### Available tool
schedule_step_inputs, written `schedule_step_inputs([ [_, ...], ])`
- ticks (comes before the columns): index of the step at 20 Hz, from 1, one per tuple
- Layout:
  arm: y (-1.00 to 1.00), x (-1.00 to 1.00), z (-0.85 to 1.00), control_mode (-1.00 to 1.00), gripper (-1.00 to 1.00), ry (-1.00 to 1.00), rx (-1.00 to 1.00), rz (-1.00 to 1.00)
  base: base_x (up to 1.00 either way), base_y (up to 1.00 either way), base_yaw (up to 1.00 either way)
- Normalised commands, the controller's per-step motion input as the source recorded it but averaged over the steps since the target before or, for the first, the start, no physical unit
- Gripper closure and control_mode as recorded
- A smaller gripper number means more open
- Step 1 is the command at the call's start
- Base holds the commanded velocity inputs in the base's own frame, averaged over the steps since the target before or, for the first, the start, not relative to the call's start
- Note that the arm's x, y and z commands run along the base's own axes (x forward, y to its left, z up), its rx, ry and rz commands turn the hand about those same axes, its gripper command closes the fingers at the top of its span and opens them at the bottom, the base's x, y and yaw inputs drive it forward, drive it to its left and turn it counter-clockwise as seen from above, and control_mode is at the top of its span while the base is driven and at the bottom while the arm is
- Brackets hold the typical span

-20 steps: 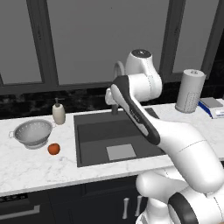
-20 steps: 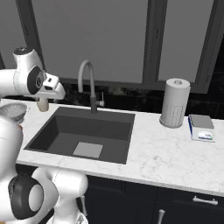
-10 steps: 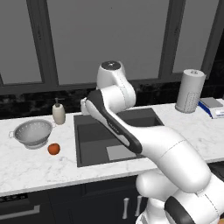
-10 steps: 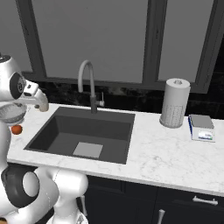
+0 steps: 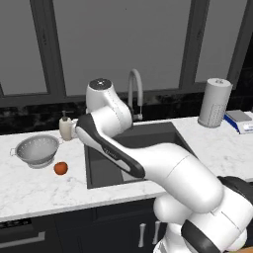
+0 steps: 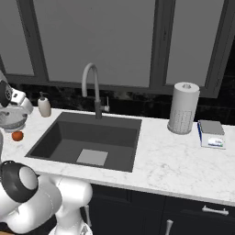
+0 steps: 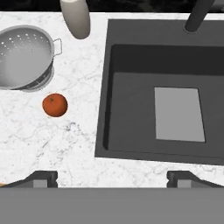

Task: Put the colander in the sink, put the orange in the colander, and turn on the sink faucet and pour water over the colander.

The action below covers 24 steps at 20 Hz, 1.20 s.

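Note:
The silver perforated colander [image 7: 24,57] [image 5: 37,149] stands on the white marble counter left of the sink [image 7: 131,109] [image 5: 99,170]. The small orange [image 7: 55,105] [image 5: 61,168] lies on the counter just in front of the colander, apart from it. My gripper [image 7: 111,177] hangs open high above the counter's front edge, by the sink's left rim, with nothing between its fingertips [image 7: 43,177]. The dark basin holds only its light grey square [image 7: 179,113]. The gooseneck sink faucet [image 5: 134,89] [image 6: 92,87] rises behind the basin. In the right base view my hand covers part of the colander [image 6: 11,120], with the orange [image 6: 17,136] below it.
A cream soap dispenser [image 5: 65,127] [image 7: 75,17] stands behind the colander, near the sink's back left corner. A paper towel roll [image 6: 183,108] and a small flat scale [image 6: 211,134] sit on the counter right of the sink. Dark windows back the counter.
The arm has swung left from over the sink towards the colander side of the counter. The gripper has stayed open; colander and orange have not moved.

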Motion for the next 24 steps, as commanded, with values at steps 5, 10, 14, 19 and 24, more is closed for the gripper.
schedule_step_inputs([
  [5,0.34,0.0,-0.01,-1.0,-1.0,0.0,0.01,0.0,0.0,0.0,0.0],
  [10,0.35,0.05,0.0,-1.0,-1.0,0.0,0.0,0.0,0.0,0.0,0.0],
  [14,0.25,0.09,-0.05,-1.0,-1.0,0.01,0.01,0.0,0.0,0.0,0.0],
  [19,0.05,0.15,-0.13,-1.0,-1.0,0.07,0.11,0.0,0.0,0.0,0.0],
  [24,0.02,0.2,-0.25,-1.0,-1.0,0.07,0.13,0.0,0.0,0.0,0.0],
])
